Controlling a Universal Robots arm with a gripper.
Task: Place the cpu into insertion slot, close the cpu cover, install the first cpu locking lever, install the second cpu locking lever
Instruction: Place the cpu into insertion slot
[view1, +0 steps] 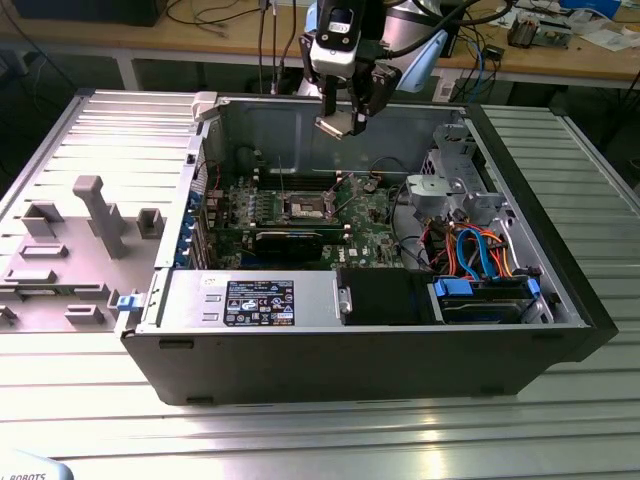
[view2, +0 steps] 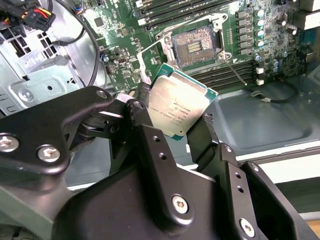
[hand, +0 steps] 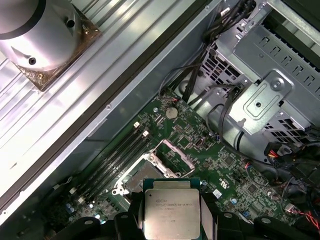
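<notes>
The gripper (view1: 341, 118) hangs over the open case (view1: 350, 350), clamped on the cpu (view1: 333, 127). In the second wrist view its two black fingers (view2: 147, 140) press on opposite edges of the chip, so the gripper (view2: 175, 114) is narrowed to the width of the cpu (view2: 184, 97). The silvery top of the cpu (hand: 171, 212) faces both wrist cameras. In the exterior view the cpu is held well above the green board (view1: 375, 215), near the level of the case's upper rim, and looks slightly tilted. The slot (view1: 305, 208) lies on the board below, a little toward the exterior view's left of the cpu, and the two are well apart. The dark centre of the slot (view2: 195, 46) is exposed inside its silver rim. The cover (hand: 175, 151) is swung up off the slot and stands along one side of it. A thin wire lever (view2: 234, 70) stands raised just beside the slot, slanting over the neighbouring memory sockets. A long black card (view1: 290, 240) sits on the board on the near side of the slot. A metal drive cage (view1: 450, 185) and orange and blue cables (view1: 480, 250) are toward the exterior view's right. The case rests on a ribbed metal table (view1: 320, 430) — a grey tray (view1: 80, 240) lies beside it on the exterior view's left.
</notes>
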